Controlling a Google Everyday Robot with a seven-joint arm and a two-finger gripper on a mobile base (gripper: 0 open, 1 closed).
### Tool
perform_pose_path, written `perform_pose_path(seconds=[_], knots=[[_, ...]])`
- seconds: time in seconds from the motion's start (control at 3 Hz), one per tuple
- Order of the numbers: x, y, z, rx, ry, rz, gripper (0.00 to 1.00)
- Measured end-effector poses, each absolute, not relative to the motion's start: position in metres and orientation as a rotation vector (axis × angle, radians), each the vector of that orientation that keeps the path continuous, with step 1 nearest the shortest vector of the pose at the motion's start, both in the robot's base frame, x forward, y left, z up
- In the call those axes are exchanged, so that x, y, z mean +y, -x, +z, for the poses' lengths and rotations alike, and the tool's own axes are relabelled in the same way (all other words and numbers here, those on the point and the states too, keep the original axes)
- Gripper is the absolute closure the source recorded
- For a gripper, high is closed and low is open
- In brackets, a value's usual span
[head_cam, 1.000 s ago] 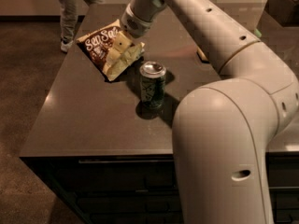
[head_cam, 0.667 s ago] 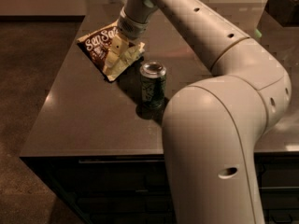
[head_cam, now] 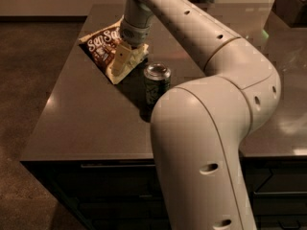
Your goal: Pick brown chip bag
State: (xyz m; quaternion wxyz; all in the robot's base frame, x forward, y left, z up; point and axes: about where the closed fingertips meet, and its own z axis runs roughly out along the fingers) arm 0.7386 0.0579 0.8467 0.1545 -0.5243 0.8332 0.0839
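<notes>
Dark grey table (head_cam: 72,128), with a pale robot arm (head_cam: 216,128) reaching across it. Brown chip bag (head_cam: 100,44), lying at the far left of the top, its cream end toward an upright green can (head_cam: 157,83) nearby. Gripper (head_cam: 122,61), down on the bag's cream end; spread or clamped cannot be told.

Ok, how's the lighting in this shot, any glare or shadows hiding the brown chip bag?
Camera view: dim, warm light. The brown chip bag is readable, its white lettering catching light. The gripper sits over the bag's pale end and covers part of it. The green can drops a dark shadow on the glossy countertop at its base. Pale reflections smear the counter's right side, away from the bag.
</notes>
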Motion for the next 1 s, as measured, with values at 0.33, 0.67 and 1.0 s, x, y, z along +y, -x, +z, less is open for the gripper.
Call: perform_pose_path(seconds=[0.33, 0.67, 1.0], knots=[[0.0585, -0.738, 0.84, 2.412, 1.54, 0.23, 0.42], [0.0584, -0.7379, 0.8462, 2.412, 1.54, 0.23, 0.74], [0.0584, -0.7379, 0.8478, 2.412, 1.54, 0.23, 0.96]])
